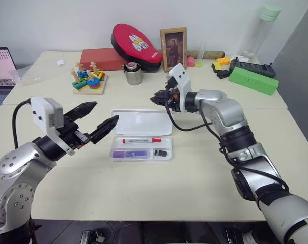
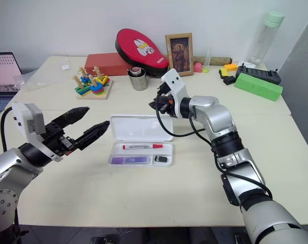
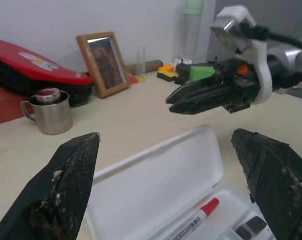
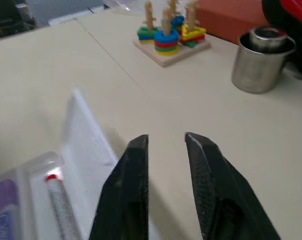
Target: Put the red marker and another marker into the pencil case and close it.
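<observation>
White plastic, the pencil case (image 1: 141, 135) lies open on the counter (image 1: 159, 188) with its lid tilted up behind the tray, below and between the two grippers. Both markers look to be already inside: the red marker (image 1: 141, 140) rests in the long slot nearer the lid, and the light-purple marker (image 1: 131, 153) sits in the front slot next to a small dark grey piece (image 1: 161, 152). By that reading the loading is done and only shutting the lid is left. Going left to right, the left gripper (image 1: 102, 117) hangs just left of the case with its two black fingers spread wide, holding nothing and touching nothing. The right gripper (image 1: 156, 98) hovers above the far edge of the lid, its fingers drawn nearly together with a narrow gap between them, empty and clear of the plastic.
</observation>
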